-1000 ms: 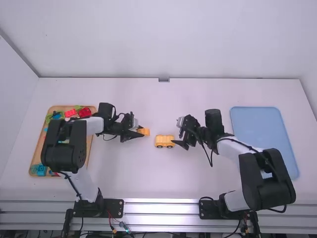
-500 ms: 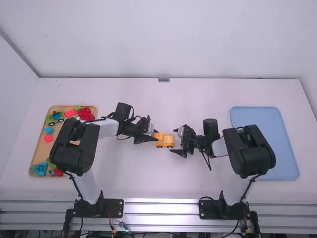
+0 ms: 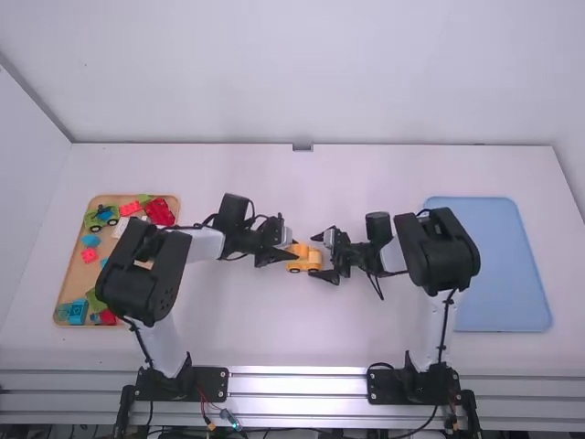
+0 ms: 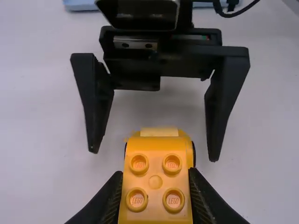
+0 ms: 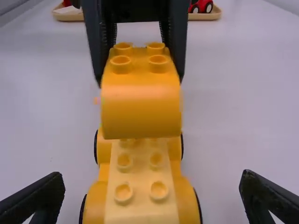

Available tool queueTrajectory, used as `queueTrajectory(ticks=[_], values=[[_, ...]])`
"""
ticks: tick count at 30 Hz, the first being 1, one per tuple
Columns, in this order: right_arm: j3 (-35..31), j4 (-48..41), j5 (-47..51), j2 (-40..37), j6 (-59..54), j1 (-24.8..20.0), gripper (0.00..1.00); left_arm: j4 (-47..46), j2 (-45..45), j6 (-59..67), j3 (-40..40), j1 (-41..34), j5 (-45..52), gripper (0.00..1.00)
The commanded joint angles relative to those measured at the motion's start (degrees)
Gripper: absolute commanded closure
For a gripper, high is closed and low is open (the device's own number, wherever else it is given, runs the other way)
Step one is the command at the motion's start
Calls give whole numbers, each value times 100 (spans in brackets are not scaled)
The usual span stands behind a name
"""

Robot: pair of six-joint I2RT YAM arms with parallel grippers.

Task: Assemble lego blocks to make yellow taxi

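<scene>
Right wrist view: left hand (image 5: 140, 77) is gripping yellow block (image 5: 141, 111) over wheeled base (image 5: 141, 189) on desk (image 5: 243, 93); right hand (image 5: 152, 179) is standing open astride base. I'm judging base built, block seating remaining.

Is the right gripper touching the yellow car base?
Apart: the right wrist view shows table on both sides, between the right gripper and the car base.

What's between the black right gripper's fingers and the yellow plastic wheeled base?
Bare white tabletop on both sides of the base, as the right wrist view shows.
</scene>
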Motion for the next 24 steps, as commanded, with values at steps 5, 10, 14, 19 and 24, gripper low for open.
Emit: queueTrajectory(ticks=[5, 10, 14, 19, 24], values=[[59, 31, -68, 203, -129, 138, 2, 389, -63, -509, -308, -37, -76, 86], [175, -28, 503, 203, 157, 352, 2, 350, -63, -566, -299, -85, -76, 89], [170, -22, 680, 203, 138, 457, 10, 372, -63, -610, -299, -83, -74, 91], [155, -26, 680, 203, 129, 417, 21, 374, -63, -612, -297, -85, -57, 94], [155, -33, 660, 203, 129, 387, 25, 393, -63, -612, -299, -96, -52, 97]])
